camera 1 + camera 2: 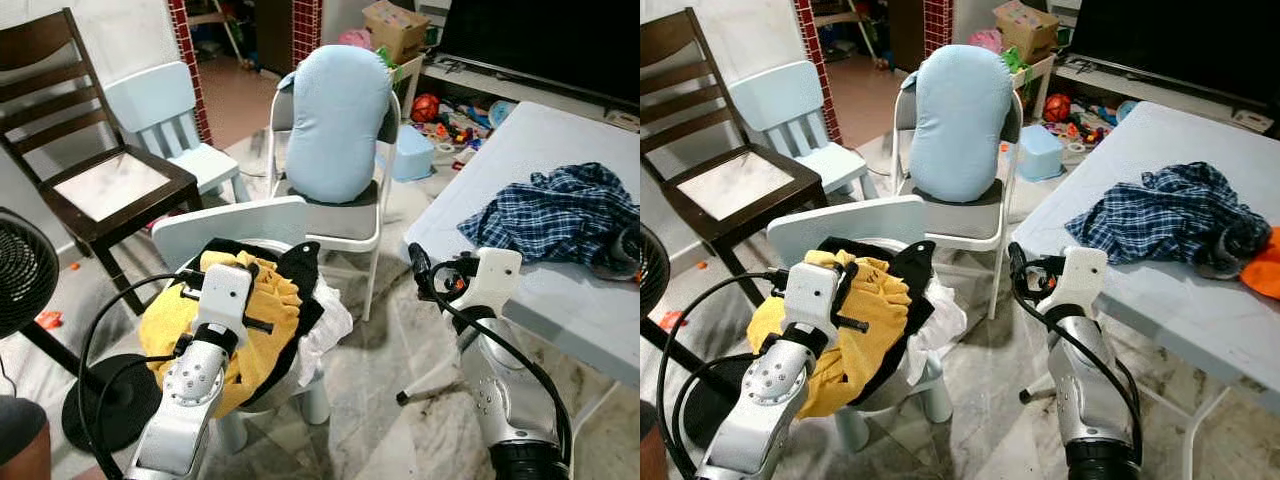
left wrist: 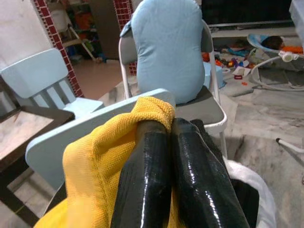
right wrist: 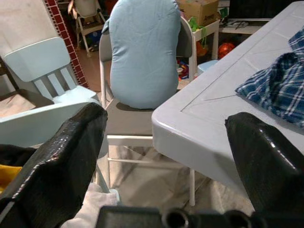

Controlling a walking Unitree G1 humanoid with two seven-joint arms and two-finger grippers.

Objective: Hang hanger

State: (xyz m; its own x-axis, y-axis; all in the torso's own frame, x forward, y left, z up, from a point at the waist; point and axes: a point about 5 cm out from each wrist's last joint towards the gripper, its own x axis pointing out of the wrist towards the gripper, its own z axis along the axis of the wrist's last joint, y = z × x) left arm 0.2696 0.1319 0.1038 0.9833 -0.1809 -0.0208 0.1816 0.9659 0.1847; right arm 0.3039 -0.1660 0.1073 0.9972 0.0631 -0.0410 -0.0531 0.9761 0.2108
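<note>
My left fingers (image 2: 171,156) are pressed together against the yellow cloth (image 1: 265,330) heaped on the small chair (image 1: 235,225), prob. gripping it; the hanger I can't spot. Right fingers (image 3: 161,156) spread wide, idle beside the bench (image 1: 560,290).

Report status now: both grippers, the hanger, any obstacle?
Left gripper shut on yellow cloth. Right gripper open, near table. Hanger not identifiable.

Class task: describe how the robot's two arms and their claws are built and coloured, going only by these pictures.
Both arms are silver metal with perforated round joints. Each ends in a white boxy wrist block, with black cables looping alongside. The left claw and right claw each have two long, glossy black fingers with a slightly textured surface.
</note>
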